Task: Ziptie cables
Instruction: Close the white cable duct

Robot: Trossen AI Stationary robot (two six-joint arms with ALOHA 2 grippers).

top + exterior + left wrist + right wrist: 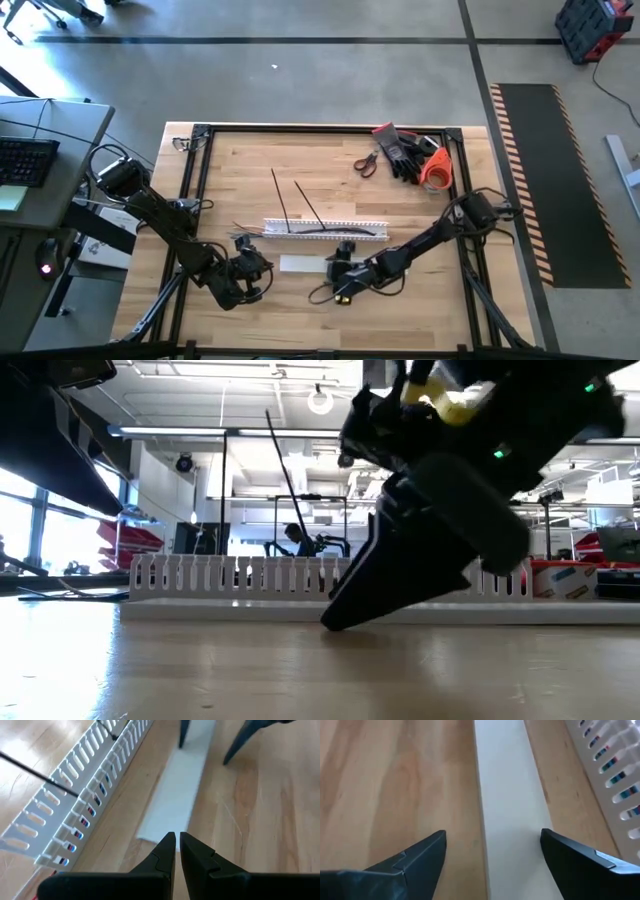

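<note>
The right gripper (pixel 338 272) hung low over the wooden table (pixel 240 180), its fingers (pixel 415 860) spread wide to either side of the flat white strip (pixel 305 264) and clasping nothing. From table height, one dark fingertip (pixel 340 618) appeared to touch the wood just in front of the white slotted cable channel (pixel 240 578). The left gripper (pixel 248 272) sat near the strip's left end with its fingers (pixel 165 855) nearly closed, only a thin gap between them, and nothing held; its wrist camera looked along the strip (pixel 175 795) toward the right gripper's two fingertips about halfway along it.

The cables (pixel 320 232) lay inside the slotted channel (pixel 325 229), which ran parallel to the strip and just beyond it; coloured wires showed through the slots (pixel 87 812), and loose ends trailed out past the channel's left end (pixel 245 230). Two black zip ties (pixel 280 200) stuck up at an angle from the channel.

Toward the table's far right corner lay a pair of red-handled scissors (pixel 366 163), dark gloves (pixel 405 155) and an orange item (pixel 436 170) that could not be made out.
</note>
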